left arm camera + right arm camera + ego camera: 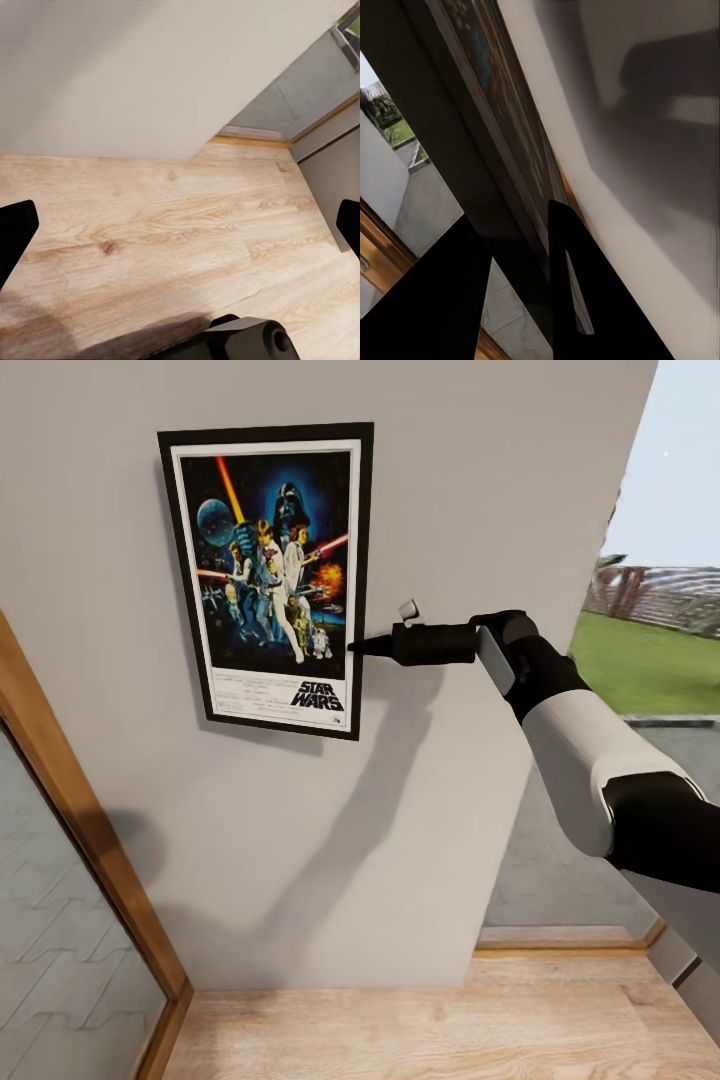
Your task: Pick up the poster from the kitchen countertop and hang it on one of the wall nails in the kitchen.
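Poster (pixel 268 578) sits at an angle to the grey wall (pixel 480 490), upright, slightly tilted, well above the wooden floor (pixel 420 1030). Right gripper (pixel 362 646) reaches in from the side, jaws pinching the poster's right frame edge; the right wrist view shows that edge between the two dark fingers (pixel 585 285). Left gripper (pixel 180 225) hangs over bare floor, jaws spread wide, nothing between them.

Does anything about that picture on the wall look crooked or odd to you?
Yes. The black-framed Star Wars poster sits tilted against the grey wall, its top leaning left. The robot's right gripper pinches its right edge, so it is probably not yet hanging freely.
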Motion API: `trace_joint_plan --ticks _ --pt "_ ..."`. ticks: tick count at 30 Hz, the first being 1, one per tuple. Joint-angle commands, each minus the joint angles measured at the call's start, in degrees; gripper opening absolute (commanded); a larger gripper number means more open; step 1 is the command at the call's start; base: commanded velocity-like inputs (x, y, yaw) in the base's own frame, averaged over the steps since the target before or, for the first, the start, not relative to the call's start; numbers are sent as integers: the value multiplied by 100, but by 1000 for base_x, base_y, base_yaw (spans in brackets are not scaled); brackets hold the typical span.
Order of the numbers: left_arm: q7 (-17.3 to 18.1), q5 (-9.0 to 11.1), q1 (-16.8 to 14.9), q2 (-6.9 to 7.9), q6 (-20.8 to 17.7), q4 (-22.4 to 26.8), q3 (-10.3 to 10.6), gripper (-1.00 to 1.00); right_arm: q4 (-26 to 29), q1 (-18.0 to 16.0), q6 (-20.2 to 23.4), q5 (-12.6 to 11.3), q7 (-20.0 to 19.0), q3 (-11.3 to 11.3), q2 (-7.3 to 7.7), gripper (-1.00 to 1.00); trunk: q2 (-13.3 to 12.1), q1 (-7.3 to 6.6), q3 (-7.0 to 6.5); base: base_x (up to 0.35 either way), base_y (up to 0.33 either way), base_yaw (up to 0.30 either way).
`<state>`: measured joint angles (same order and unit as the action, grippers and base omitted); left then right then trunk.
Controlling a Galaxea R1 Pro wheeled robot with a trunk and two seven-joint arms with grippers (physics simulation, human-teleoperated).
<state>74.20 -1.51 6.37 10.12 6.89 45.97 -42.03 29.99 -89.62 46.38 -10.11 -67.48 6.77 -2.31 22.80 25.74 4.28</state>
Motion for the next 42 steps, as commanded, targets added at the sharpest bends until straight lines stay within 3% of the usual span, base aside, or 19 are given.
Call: trace_joint_plan --ticks 1,42 --pt "7 -16 0 -1 59 6 -6 100 -2 -6 47 -53 7 18 3 -100 12 4 11 42 0 0" --pt "7 -16 -3 -1 59 5 -6 100 -2 -4 38 -53 7 18 3 -100 12 4 11 20 0 0"
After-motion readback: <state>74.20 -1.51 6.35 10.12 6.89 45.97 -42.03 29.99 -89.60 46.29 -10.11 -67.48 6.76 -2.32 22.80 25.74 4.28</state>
